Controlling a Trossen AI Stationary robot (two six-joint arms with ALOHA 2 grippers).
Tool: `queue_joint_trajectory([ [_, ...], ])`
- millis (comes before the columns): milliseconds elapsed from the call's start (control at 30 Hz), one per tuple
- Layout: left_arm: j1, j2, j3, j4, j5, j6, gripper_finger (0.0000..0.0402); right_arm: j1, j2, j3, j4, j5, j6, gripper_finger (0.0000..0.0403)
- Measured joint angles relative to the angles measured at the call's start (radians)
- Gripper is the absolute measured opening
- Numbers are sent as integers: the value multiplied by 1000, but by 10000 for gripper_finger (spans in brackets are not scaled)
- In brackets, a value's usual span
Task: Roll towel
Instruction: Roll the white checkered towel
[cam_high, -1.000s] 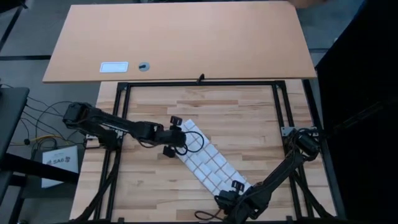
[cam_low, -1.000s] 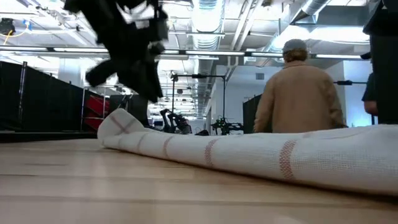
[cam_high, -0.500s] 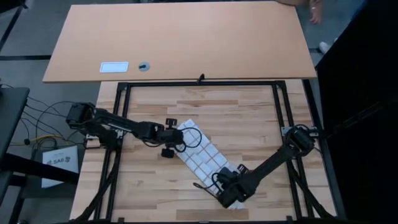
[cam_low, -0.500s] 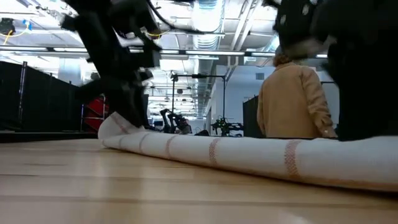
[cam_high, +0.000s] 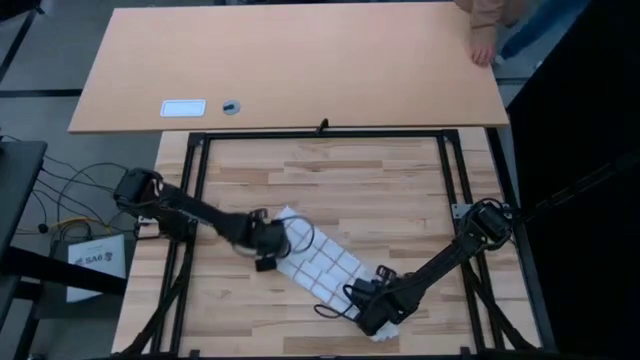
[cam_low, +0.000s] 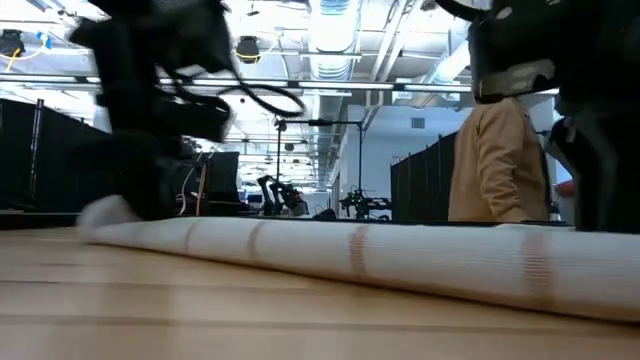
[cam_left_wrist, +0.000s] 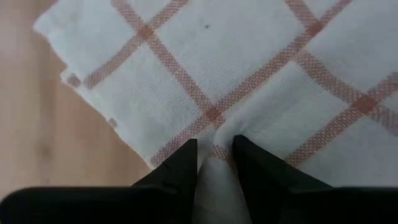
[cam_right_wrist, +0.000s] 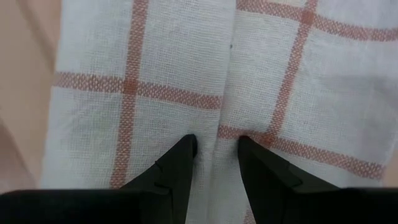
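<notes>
The towel (cam_high: 320, 262), white with reddish-brown grid lines, lies folded into a long narrow strip. It runs slantwise across the wooden table from the middle toward the near right. In the low view it is a low ridge (cam_low: 350, 260). My left gripper (cam_high: 272, 243) is down on the strip's far-left end. My right gripper (cam_high: 368, 303) is down on its near-right end. Each gripper is part open on the cloth. My left gripper has a small raised pucker of cloth (cam_left_wrist: 214, 134) between its two fingers, close to the strip's far-left end. The fingers point down from above. The towel lies flat on the table around them. My right gripper rests its two parted fingers on the cloth, near the strip's near-right end. The fingers point down from above. The towel lies on the table around them.
A black frame (cam_high: 320, 133) borders the wooden work surface. Beyond it stands a large tan tabletop (cam_high: 290, 65) with a white card (cam_high: 183, 107) and a small round thing (cam_high: 231, 106). A person's hand (cam_high: 485, 50) is at its far right corner, and a person (cam_low: 500, 160) stands behind the table.
My right gripper has come from the table's near edge onto the towel's near-right end. My left gripper has gone toward the near-left and come down. The towel's far-left end has slid that way with it.
</notes>
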Motion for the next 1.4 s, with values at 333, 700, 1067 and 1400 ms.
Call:
queue_joint_trajectory([
  [333,-409,-18,-3,-21,2,-590,95,-21,1,-1,11,-45,-390,118],
  [700,-596,-17,35,-54,-37,-900,95,-162,-19,-3,-30,-231,-766,118],
  [1067,-471,-47,284,-284,-26,-457,95,-115,-227,-11,-53,-211,-506,118],
  [1400,-309,-34,225,-182,242,-252,95,-2,-208,-80,24,-113,-207,118],
])
